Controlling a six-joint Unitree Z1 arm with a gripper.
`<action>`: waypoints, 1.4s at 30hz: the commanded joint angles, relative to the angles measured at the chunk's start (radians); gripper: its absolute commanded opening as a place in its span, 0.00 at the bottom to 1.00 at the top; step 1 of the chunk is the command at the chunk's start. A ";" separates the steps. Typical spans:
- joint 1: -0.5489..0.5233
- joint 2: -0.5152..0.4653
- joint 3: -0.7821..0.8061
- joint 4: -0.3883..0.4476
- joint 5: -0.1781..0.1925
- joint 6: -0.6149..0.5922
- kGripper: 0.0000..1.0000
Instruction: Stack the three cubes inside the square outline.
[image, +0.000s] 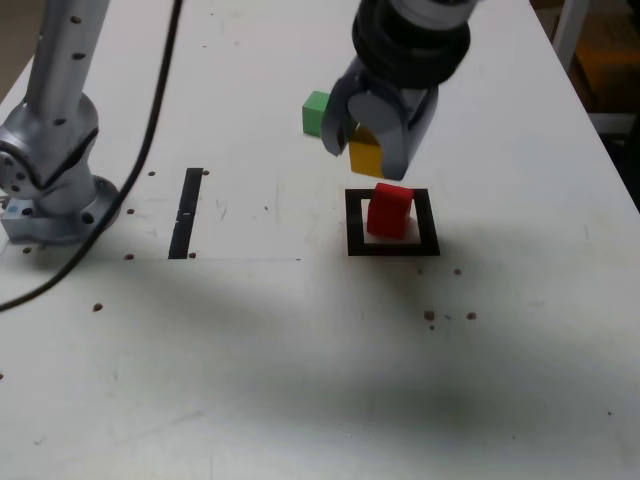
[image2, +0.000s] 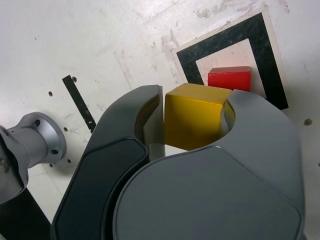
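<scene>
Between fingers (image2: 192, 125): yellow cube (image2: 192, 117) clamped, airborne. Red cube (image: 388, 210) below-ahead inside square outline (image: 355, 222). My risk call: off-centre release tips yellow off red. Green cube (image: 316, 112) waits behind.

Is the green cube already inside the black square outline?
No: the green cube sits on bare table beyond the square outline, which holds only the red cube.

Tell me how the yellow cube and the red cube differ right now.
The yellow cube is clamped in the gripper and held off the table; the red cube rests free on the table. The red cube sits inside the square outline; the yellow cube hangs just beyond the outline's far edge in the exterior view. Both look alike in size and shape.
</scene>
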 joint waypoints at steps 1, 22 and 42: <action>0.001 0.015 -0.017 0.008 0.010 -0.006 0.39; -0.005 0.085 -0.049 0.019 -0.010 -0.013 0.39; -0.018 0.119 -0.061 0.015 -0.012 -0.029 0.63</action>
